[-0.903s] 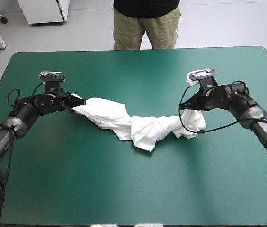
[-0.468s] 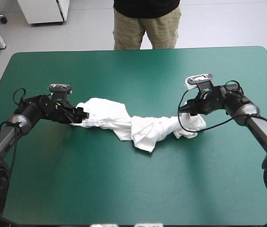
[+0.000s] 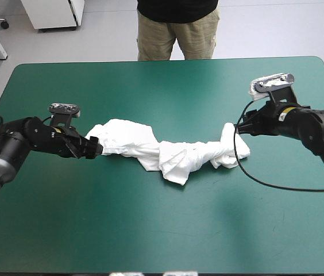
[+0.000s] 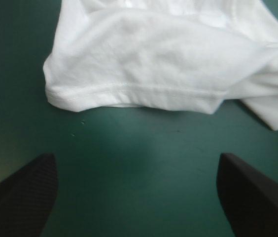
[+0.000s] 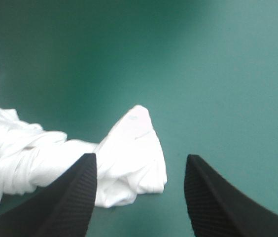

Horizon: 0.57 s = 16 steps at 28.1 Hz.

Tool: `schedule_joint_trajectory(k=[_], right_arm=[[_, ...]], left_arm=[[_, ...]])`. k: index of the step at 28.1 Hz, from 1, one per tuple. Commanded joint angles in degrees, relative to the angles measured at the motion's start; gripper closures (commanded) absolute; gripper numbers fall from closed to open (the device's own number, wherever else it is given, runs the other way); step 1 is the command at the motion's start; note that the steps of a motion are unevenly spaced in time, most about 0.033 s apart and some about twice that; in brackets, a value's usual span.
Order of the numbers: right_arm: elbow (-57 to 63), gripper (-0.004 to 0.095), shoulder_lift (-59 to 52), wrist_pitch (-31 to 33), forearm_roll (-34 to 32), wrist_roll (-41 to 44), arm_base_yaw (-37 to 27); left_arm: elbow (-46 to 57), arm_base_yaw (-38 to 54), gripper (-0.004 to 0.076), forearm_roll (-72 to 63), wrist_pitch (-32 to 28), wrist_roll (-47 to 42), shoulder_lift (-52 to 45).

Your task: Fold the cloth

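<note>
Left tool (image 3: 97, 148), right tool (image 3: 238, 127) backed off | T-shirt (image 3: 168, 152) axis left-right, seemingly twisted

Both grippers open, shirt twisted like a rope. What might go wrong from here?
1. The T-shirt lies twisted and bunched; folding it unspread would probably trap wrinkles.
2. The left gripper faces a layered hem and may pinch several layers.
3. The right gripper may catch only the wadded end.

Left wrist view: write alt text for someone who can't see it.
The white T-shirt lies crumpled on the teal-green cover, its hemmed edge facing the left gripper. The gripper is open, its two black fingers standing apart, and the cloth lies just ahead of them, not touching them.
</note>
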Motion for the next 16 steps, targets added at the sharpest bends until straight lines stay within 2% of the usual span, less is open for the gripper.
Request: schedule_joint_trajectory(k=[1, 6, 9, 12, 16], right_arm=[[-1.9, 0.0395, -6.7, 4.6, -0.6, 0.9, -0.4], [-1.9, 0.0396, -11.4, 8.8, 1.3, 0.8, -0.4], [-1.9, 0.0397, -12.2, 9.7, 1.6, 0.6, -0.4], [-1.8, 0.0399, -12.0, 10.4, 1.8, 0.4, -0.4], [-1.8, 0.0399, -11.0, 10.3, 1.8, -0.8, -0.4]], left_arm=[[-1.6, -0.3, 0.0108, 0.3, 0.6, -2.0, -8.4], [-1.5, -0.3, 0.0108, 15.7, -1.4, -14.9, -11.0], [-1.5, 0.2, 0.0108, 20.9, -1.4, -18.4, -8.8], [-1.5, 3.7, 0.0119, 15.6, -3.2, -16.9, -3.2], [-1.7, 8.3, 0.0152, 3.1, -6.5, -9.2, 3.2]])
